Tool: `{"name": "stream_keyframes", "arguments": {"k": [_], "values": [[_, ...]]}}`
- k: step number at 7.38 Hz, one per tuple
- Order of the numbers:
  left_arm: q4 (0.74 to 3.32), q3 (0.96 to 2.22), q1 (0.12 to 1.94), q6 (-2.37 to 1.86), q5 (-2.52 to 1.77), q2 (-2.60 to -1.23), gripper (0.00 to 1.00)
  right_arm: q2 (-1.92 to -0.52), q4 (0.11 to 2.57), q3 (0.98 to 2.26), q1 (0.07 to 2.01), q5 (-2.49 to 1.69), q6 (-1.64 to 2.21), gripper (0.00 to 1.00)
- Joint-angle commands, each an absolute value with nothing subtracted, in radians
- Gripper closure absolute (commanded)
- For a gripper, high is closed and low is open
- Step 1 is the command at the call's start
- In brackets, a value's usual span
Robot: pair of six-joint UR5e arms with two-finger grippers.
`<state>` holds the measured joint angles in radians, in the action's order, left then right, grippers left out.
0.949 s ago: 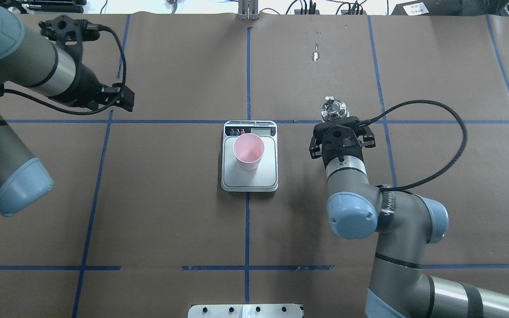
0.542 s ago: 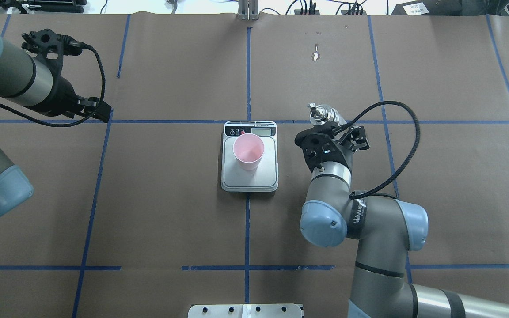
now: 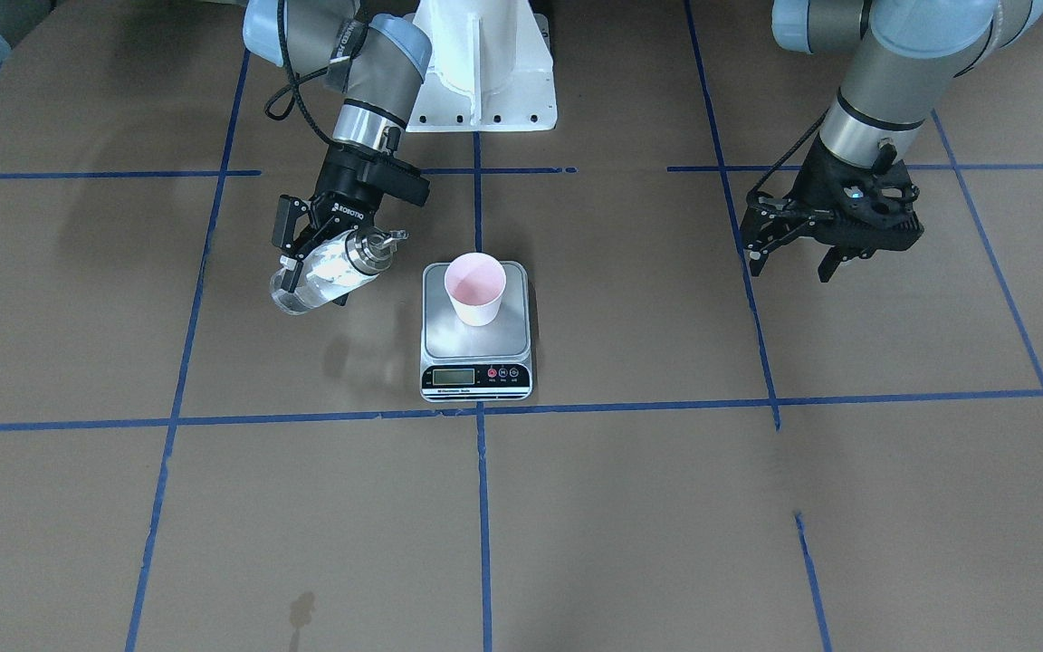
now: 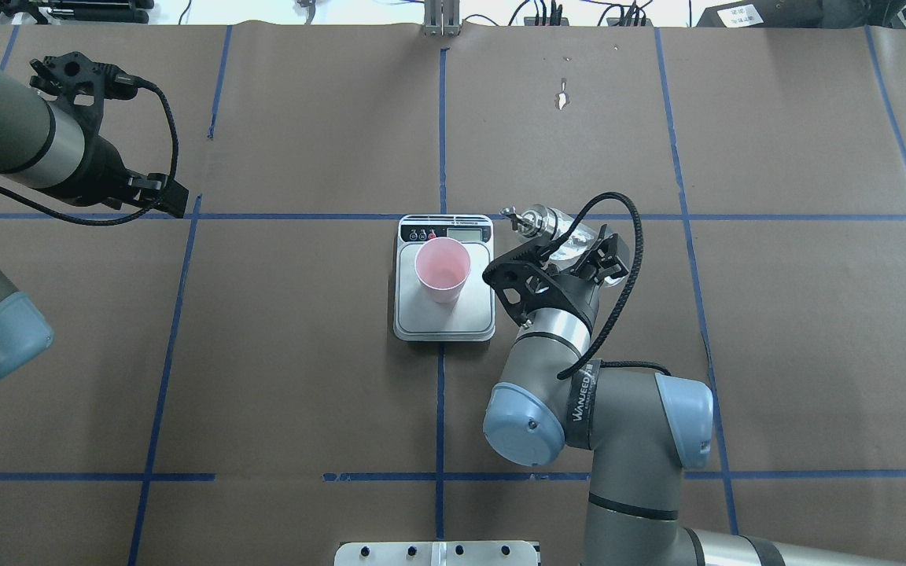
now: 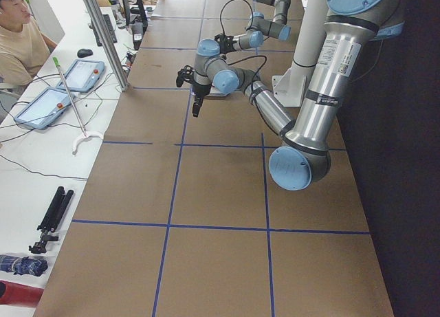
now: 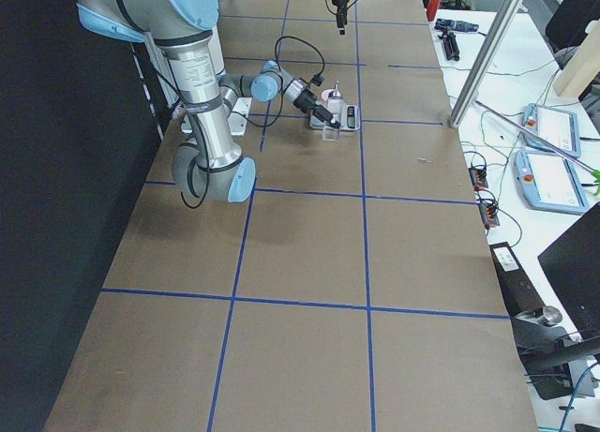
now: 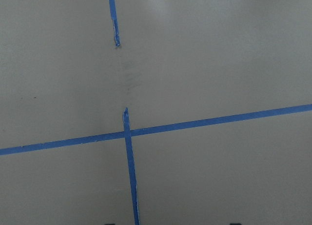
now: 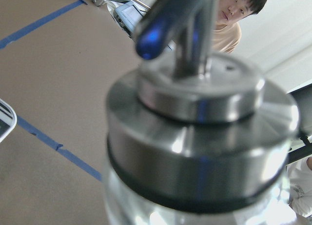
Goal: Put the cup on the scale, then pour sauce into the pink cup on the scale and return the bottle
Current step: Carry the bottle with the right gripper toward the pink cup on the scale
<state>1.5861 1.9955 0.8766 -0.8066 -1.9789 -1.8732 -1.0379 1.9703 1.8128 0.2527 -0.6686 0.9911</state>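
Note:
The pale pink cup (image 3: pixel 476 288) stands upright on the silver scale (image 3: pixel 476 342) at the table's middle; both also show in the overhead view, the cup (image 4: pixel 442 270) on the scale (image 4: pixel 447 316). My right gripper (image 3: pixel 318 264) is shut on the clear glass bottle (image 3: pixel 330 272), held above the table beside the scale and tilted, its silver spout toward the cup. The bottle (image 4: pixel 557 230) holds clear sauce. Its metal cap (image 8: pixel 195 137) fills the right wrist view. My left gripper (image 3: pixel 789 269) is open and empty, far to the other side.
Blue tape lines cross the brown table (image 4: pixel 264 393). The white robot base (image 3: pixel 485 72) is at the near edge. An operator (image 5: pixel 17 35) sits by tablets (image 5: pixel 51 100) past the far edge. The left wrist view shows only bare table and tape (image 7: pixel 127 132).
My right arm has carried the bottle leftward to the scale's side and tilted it, spout toward the cup. My left arm has drawn back to the left.

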Motion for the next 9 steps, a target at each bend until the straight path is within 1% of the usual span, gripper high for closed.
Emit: {"name": "stream_keyframes", "arguments": {"k": [1,3,6,7,8,9], "values": [[1.586,1.994,0.877,-0.807,-1.980,-1.873,0.17,-1.003,2.101,1.809,0.242,-0.643,0.956,1.00],[1.586,1.994,0.876,-0.807,-1.980,-1.873,0.17,-0.979,2.209,1.807,0.236,-0.624,0.950,1.00],[1.586,1.994,0.877,-0.808,-1.982,-1.873,0.17,-0.976,2.269,1.795,0.236,-0.585,0.924,1.00],[1.586,1.994,0.877,-0.808,-1.982,-1.873,0.17,-0.973,2.272,1.777,0.236,-0.580,0.922,1.00],[1.586,1.993,0.877,-0.808,-1.982,-1.873,0.17,-0.939,2.275,1.723,0.236,-0.565,0.922,1.00],[1.586,1.993,0.877,-0.810,-1.982,-1.875,0.17,-0.930,2.308,1.711,0.236,-0.563,0.922,1.00]]}}
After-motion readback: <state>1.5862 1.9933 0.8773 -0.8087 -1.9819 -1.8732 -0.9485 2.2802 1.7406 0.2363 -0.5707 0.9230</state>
